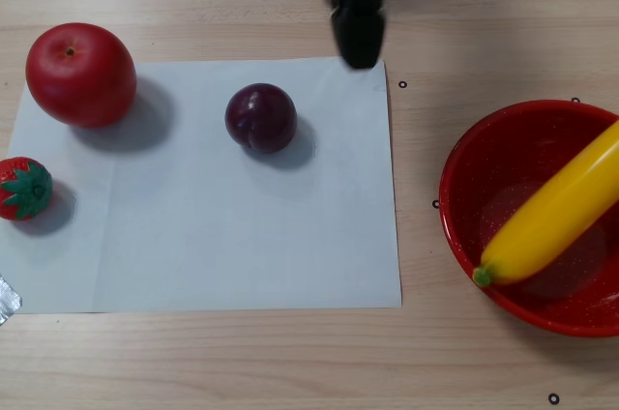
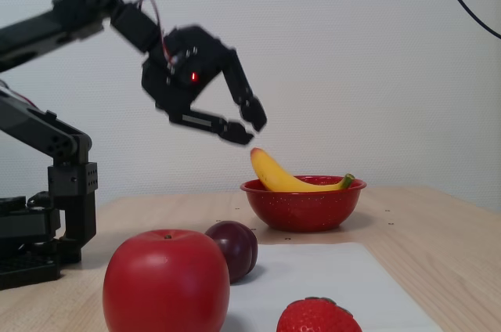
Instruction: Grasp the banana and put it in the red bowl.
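The yellow banana (image 1: 559, 209) lies in the red bowl (image 1: 503, 154) at the right of the other view, its green stem tip over the near rim. In the fixed view the banana (image 2: 275, 175) leans in the bowl (image 2: 302, 206), its ends above the rim. My gripper (image 2: 249, 131) hangs in the air up and left of the bowl, jaws apart and empty. In the other view only a dark finger (image 1: 358, 28) shows at the top edge.
A white paper sheet (image 1: 242, 236) lies on the wooden table. On it are a dark plum (image 1: 260, 117), a red apple (image 1: 81, 73) and a toy strawberry (image 1: 23, 189). The arm's base (image 2: 39, 222) stands at the left of the fixed view.
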### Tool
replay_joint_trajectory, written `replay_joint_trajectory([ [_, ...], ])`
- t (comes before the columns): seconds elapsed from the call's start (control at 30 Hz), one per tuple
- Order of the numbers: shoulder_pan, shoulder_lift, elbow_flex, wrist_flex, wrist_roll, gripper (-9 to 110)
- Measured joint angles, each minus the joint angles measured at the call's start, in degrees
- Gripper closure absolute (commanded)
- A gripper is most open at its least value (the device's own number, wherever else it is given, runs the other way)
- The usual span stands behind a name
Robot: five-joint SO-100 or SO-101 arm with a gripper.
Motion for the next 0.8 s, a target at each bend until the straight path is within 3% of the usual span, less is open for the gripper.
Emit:
replay_joint_trajectory([
  [0.53,-0.18,22.41,45.18,-33.05,-1.05,101],
  [0.7,-0.44,27.33,48.08,-36.21,-0.70,101],
  [0.8,-0.53,29.71,48.08,-30.59,-0.70,101],
])
